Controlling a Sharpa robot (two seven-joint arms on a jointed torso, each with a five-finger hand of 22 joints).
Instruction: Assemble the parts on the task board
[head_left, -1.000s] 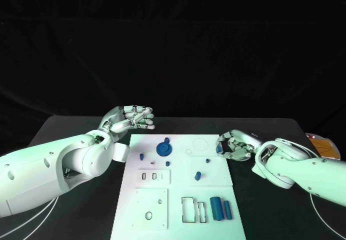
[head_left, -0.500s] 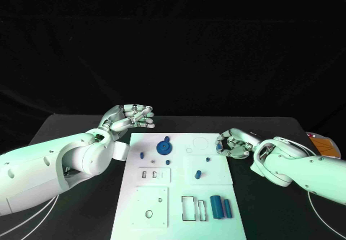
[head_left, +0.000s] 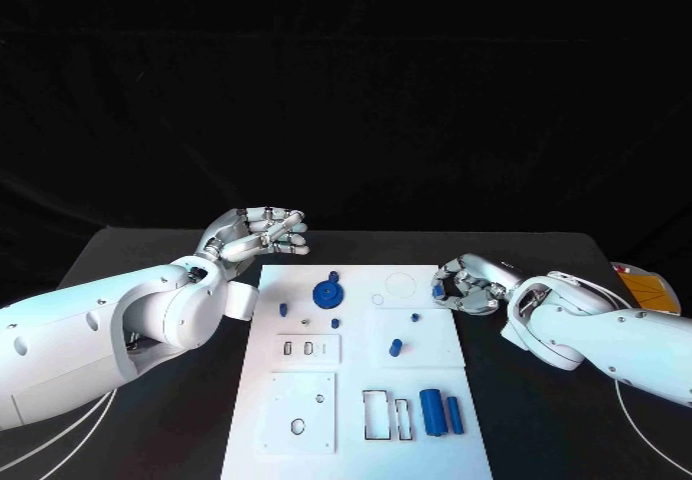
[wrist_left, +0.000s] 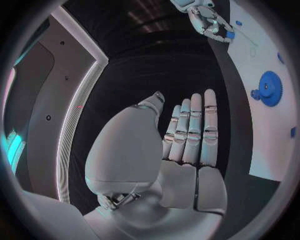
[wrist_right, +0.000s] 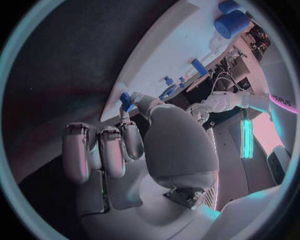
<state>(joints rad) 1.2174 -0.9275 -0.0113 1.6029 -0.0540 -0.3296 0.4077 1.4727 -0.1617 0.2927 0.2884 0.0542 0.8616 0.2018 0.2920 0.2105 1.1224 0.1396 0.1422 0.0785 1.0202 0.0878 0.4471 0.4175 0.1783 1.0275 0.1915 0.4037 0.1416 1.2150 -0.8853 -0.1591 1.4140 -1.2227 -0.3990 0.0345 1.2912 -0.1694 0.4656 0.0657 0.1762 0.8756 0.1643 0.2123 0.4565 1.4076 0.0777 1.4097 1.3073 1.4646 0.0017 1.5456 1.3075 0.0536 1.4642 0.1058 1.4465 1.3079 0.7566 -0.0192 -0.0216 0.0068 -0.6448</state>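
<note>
Looking down from the head cam, the task board (head_left: 361, 370) sits mid-table, blue gear (head_left: 329, 295) near its far end; left hand (head_left: 260, 236) hovers beyond the far-left corner, fingers curled on nothing. Right wrist cam: right hand (wrist_right: 125, 145) pinches a small blue part (wrist_right: 125, 101) at the board's far-right edge.

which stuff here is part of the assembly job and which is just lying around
Part of the job:
- white board
- blue gear
- two blue cylinders
- small blue part pinched by the right hand

Just lying about:
- orange-and-white object at the table's right edge
</note>
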